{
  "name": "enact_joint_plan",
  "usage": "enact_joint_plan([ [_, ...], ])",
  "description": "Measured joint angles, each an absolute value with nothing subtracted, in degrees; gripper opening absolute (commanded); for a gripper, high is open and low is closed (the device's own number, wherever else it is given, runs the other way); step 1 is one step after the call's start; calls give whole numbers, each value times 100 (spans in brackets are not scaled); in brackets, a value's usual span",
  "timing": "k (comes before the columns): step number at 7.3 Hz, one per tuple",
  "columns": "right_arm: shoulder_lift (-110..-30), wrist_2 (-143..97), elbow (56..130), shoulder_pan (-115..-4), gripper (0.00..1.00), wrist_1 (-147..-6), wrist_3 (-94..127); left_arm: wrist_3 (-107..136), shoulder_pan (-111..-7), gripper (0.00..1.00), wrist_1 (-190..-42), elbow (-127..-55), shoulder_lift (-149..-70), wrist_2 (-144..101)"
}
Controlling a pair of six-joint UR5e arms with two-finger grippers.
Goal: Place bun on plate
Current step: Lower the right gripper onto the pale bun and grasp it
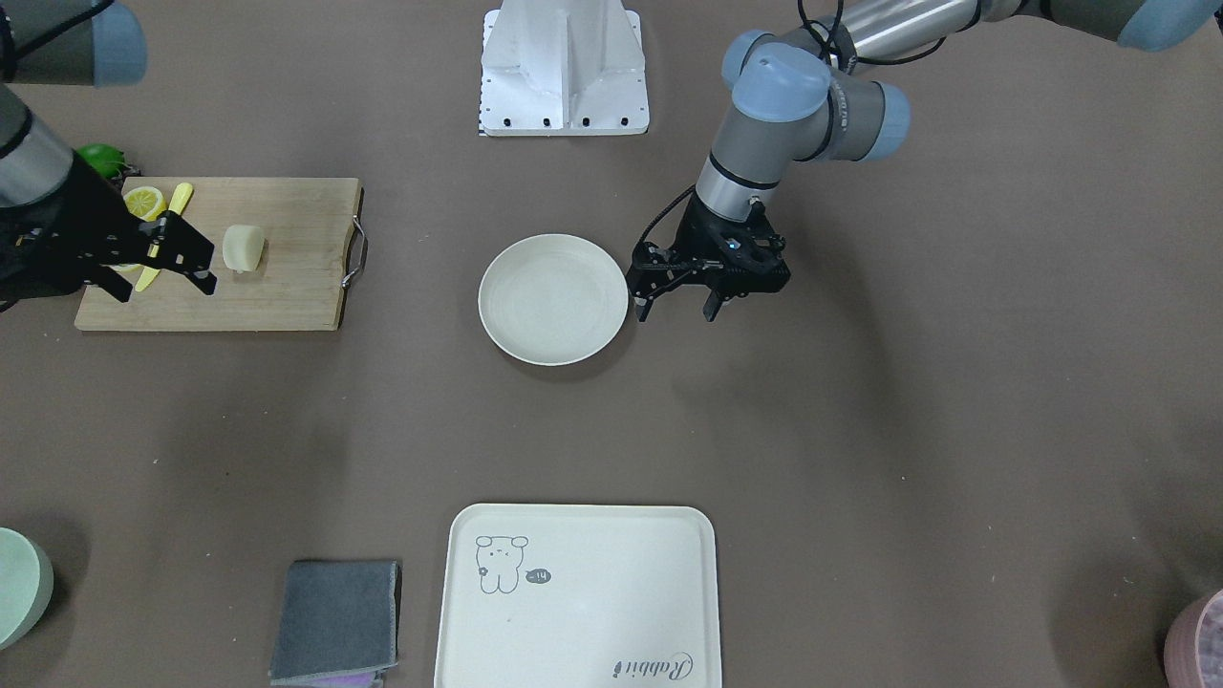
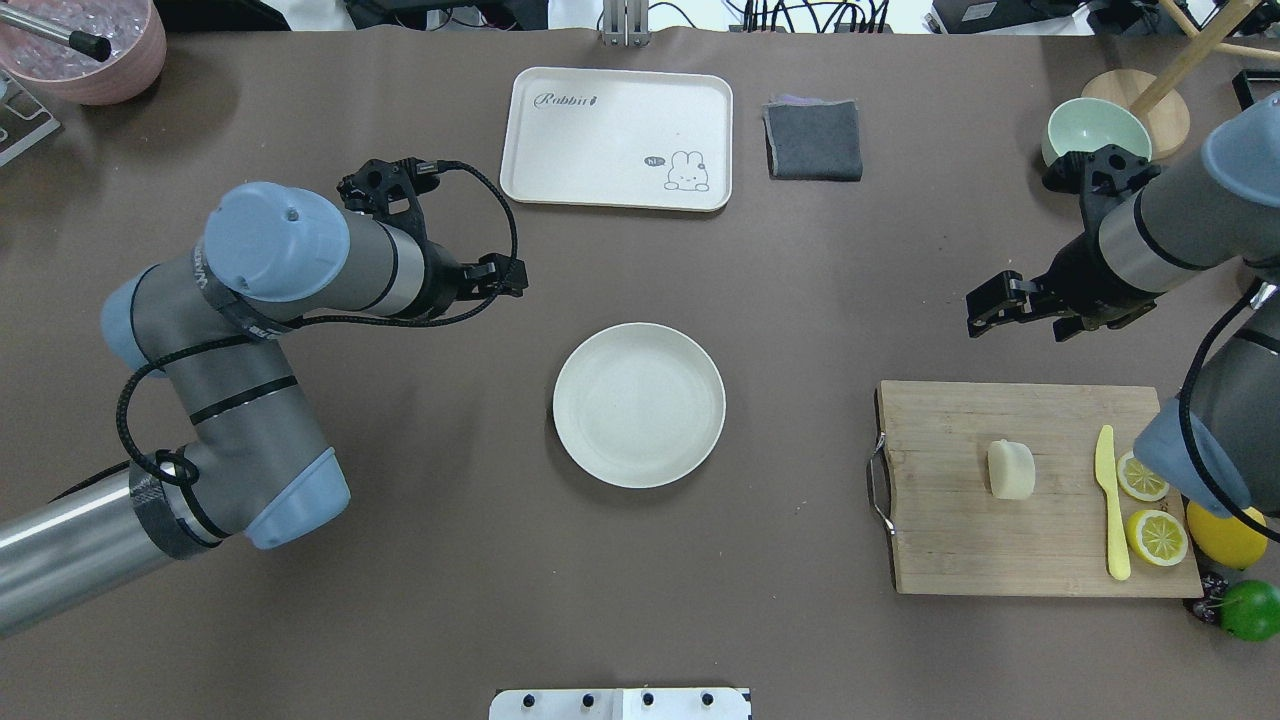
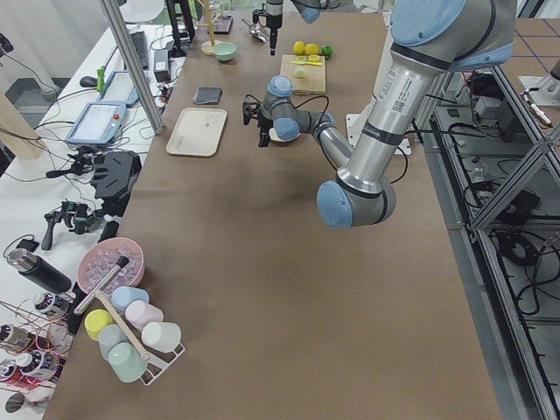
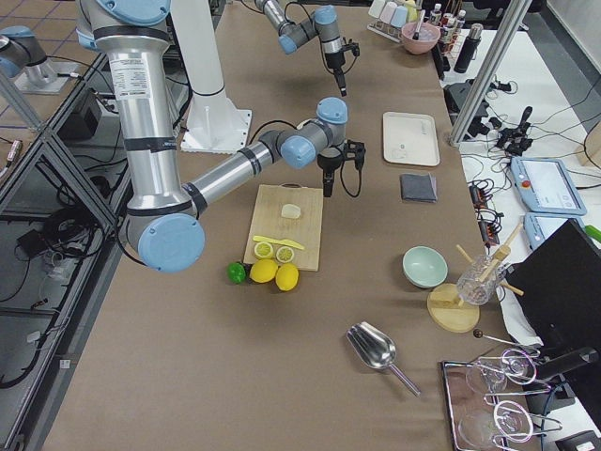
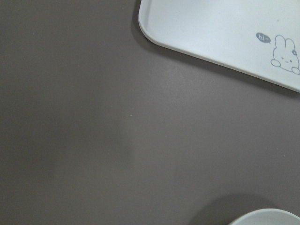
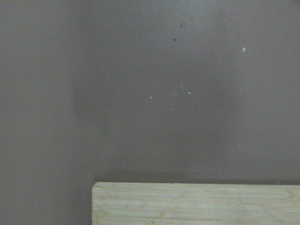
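Note:
The pale cream bun (image 1: 244,247) lies on a wooden cutting board (image 1: 287,296), also seen from overhead as the bun (image 2: 1010,469). The round off-white plate (image 1: 553,299) sits empty at the table's middle, the same plate (image 2: 639,404) from above. My right gripper (image 1: 164,287) hovers open over the board's far edge, beside the bun and apart from it, holding nothing. My left gripper (image 1: 676,311) hangs open and empty just off the plate's rim. Neither wrist view shows any fingers.
On the board lie a yellow knife (image 2: 1110,500) and two lemon slices (image 2: 1157,536); two whole lemons (image 2: 1225,538) and a lime (image 2: 1252,609) sit beside it. A cream tray (image 2: 617,137), grey cloth (image 2: 813,139), green bowl (image 2: 1097,130) and pink bowl (image 2: 90,50) line the far side.

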State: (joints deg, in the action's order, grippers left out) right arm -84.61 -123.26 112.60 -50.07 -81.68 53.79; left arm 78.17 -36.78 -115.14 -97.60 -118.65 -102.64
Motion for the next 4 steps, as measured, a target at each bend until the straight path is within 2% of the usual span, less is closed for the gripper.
enact_joint_plan([
  [2, -9184, -12045, 11267, -4552, 100, -7220, 5928, 7523, -3796, 98, -11502, -9803, -11813, -10272],
  [4, -9446, -11553, 11266, -3928, 98, -6827, 6629, 7417, -3837, 98, -11491, -9808, -11805, -10272],
])
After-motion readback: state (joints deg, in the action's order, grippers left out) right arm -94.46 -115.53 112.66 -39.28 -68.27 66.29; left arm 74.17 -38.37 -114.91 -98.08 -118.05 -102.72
